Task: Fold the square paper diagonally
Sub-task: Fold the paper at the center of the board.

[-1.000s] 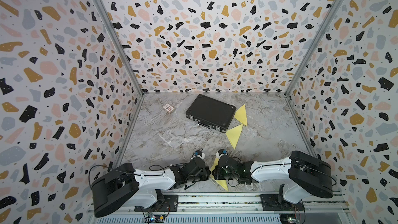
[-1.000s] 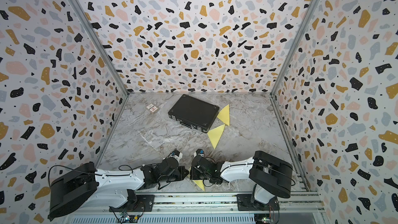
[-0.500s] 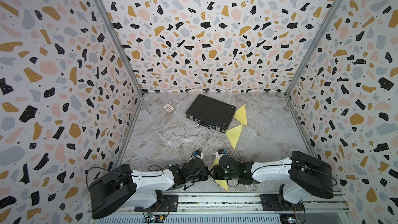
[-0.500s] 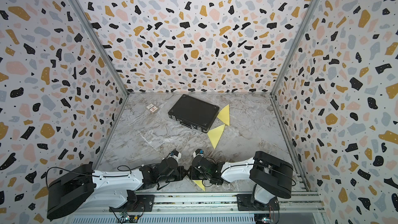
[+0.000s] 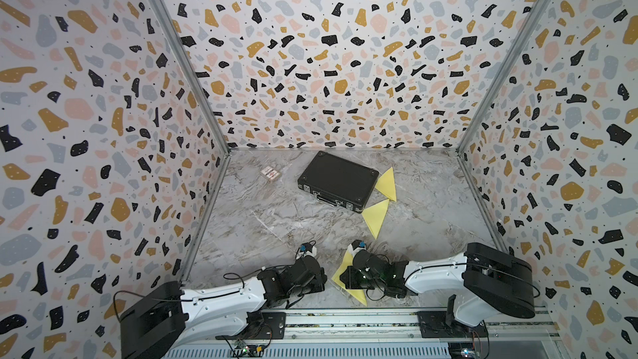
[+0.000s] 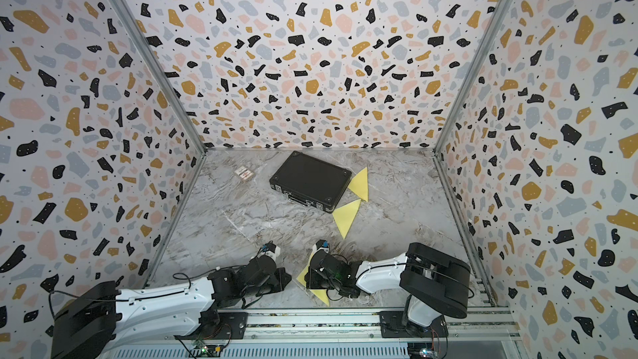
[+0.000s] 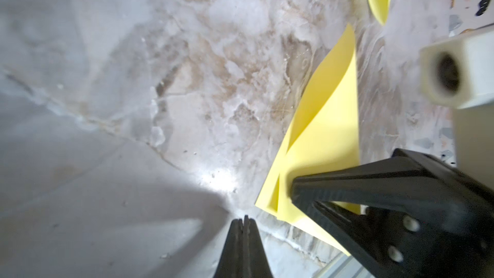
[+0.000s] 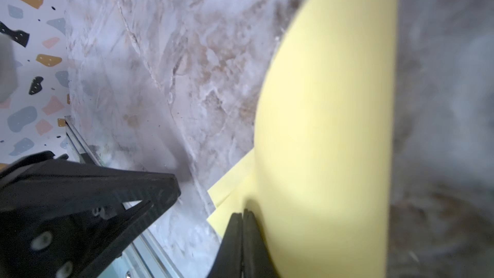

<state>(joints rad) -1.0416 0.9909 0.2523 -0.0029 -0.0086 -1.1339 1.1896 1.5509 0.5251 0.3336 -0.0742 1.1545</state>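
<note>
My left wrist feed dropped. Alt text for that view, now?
A yellow paper, folded over with its upper layer bowed up, lies on the marble table with the tip of the nearly shut right gripper on it. The left gripper, shut and empty, sits just beside the paper's corner.

Counting the yellow first: paper, that's one; paper, two; and a third paper, three. Two of them are flat triangles, one is curled. Black case: one, only one. Small pack: one again. Now the machinery: left arm, right arm, two arms. A pincer on each, left pincer and right pincer, so two. And one bench under the lot.
</note>
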